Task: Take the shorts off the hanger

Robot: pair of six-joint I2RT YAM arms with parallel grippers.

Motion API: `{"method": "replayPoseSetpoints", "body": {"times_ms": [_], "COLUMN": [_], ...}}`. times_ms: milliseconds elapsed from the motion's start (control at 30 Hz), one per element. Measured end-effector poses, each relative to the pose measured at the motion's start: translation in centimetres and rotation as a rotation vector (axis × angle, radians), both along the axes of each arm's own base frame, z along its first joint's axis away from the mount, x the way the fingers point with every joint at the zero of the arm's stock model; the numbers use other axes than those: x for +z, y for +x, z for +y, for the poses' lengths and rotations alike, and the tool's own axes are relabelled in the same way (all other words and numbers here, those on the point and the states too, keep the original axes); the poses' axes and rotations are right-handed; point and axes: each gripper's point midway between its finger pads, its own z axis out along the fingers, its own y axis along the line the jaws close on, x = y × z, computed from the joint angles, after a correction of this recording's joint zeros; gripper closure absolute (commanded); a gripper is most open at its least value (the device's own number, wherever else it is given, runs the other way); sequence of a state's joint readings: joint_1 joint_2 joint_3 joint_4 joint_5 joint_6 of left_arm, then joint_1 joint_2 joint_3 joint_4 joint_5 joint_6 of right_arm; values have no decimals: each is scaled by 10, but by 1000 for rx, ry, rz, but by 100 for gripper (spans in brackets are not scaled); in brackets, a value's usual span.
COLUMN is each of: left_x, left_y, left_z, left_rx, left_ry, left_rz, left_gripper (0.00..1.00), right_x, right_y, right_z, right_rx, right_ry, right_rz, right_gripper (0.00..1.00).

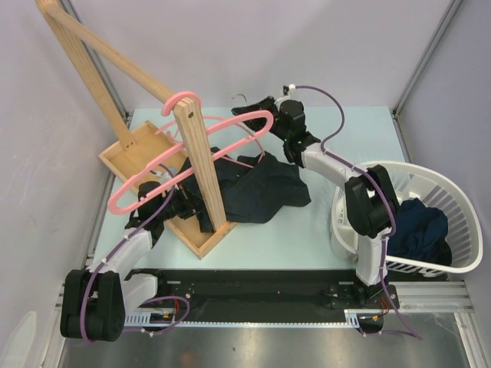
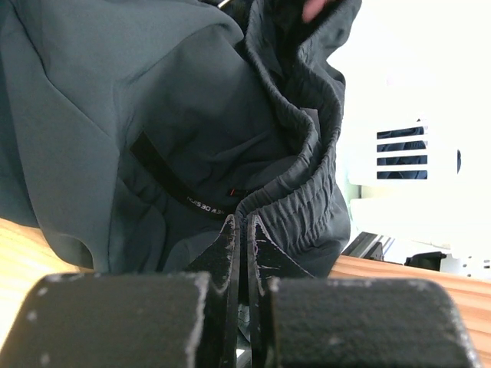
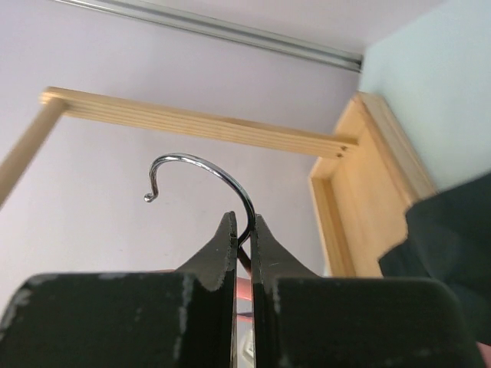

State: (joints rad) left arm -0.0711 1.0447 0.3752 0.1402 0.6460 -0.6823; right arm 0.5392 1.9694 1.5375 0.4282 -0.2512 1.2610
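Near R side of your table (image 1: 307, 230): white basket (image 1: 459, 218) just beside the R arm's base, navy shorts (image 1: 420, 228) bunched inside. The arm covers the basket's L rim.

L claw (image 2: 244, 218): you can see it from overhead, L of the wooden rack's post and above its base. On the wrist cam the jaws are pressed tight together w/ the elastic waistband of the dark green shorts (image 2: 176, 115) pinched at the tips. There's small print on a black strip of the cloth, too small to read.

The dark green shorts lie heaped on the table at the rack's foot, spilling out R of the post. Some cloth lies over the rack base, but post + hanger hide how much. You can't tell if any cloth hangs on the hanger.

Pink hanger (image 1: 117, 201) slants across the post, low end near the L arm, high end at the R claw. A pink hook curls over the post top. The chrome-hooked hanger in the R claw is a second one.

R claw (image 3: 244, 222), farthest out: jaws closed narrow on the stem of the chrome hook (image 3: 192, 157), w/ the curl standing above the tips. The fingers hide the hanger body below the grip, so you get only a sliver of pink btwn them.
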Motion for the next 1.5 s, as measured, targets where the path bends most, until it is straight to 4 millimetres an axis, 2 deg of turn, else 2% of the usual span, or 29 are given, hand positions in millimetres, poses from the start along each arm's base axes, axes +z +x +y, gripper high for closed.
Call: {"method": "replayPoseSetpoints", "body": {"times_ms": [67,200,333,500,600,667,733,867,1067,1233,1367,1400,1500], "left_x": [-1,1,2,5,5,5,4,5,6,4,4,4,6], "left_y": [-1,0,-1,-1,-1,0,0,0,2,4,3,3,2], "left_z": [-1,-1,-1,-1,-2,-2,-3,-3,-3,-2,-1,-1,0], "left_rx": [-3,2,8,12,10,7,5,6,11,18,21,23,24], "left_ry": [-3,-12,-23,-28,-33,-38,-40,-44,-52,-59,-57,-57,-56], "left_rz": [4,8,10,1,2,3,7,10,5,18,21,21,18], "left_gripper": [100,99,99,100,99,91,86,89,90,93,93,92,82], "right_x": [21,40,40,35,40,45,49,51,57,67,57,55,55], "right_y": [2,7,8,8,4,0,-3,-8,-8,3,1,0,0], "right_z": [1,-5,-16,-37,-46,-49,-52,-56,-54,-26,-8,-6,-13], "right_rx": [-5,-28,-56,-121,-147,-153,-159,-165,-136,-91,-63,-59,-76], "right_ry": [27,23,-52,-228,-312,-350,-387,-431,-293,-134,-132,-137,-166], "right_rz": [-36,-80,-101,-147,-178,-199,-212,-226,-193,-179,-152,-149,-159], "right_gripper": [100,100,100,100,100,100,100,100,100,100,100,100,100]}}
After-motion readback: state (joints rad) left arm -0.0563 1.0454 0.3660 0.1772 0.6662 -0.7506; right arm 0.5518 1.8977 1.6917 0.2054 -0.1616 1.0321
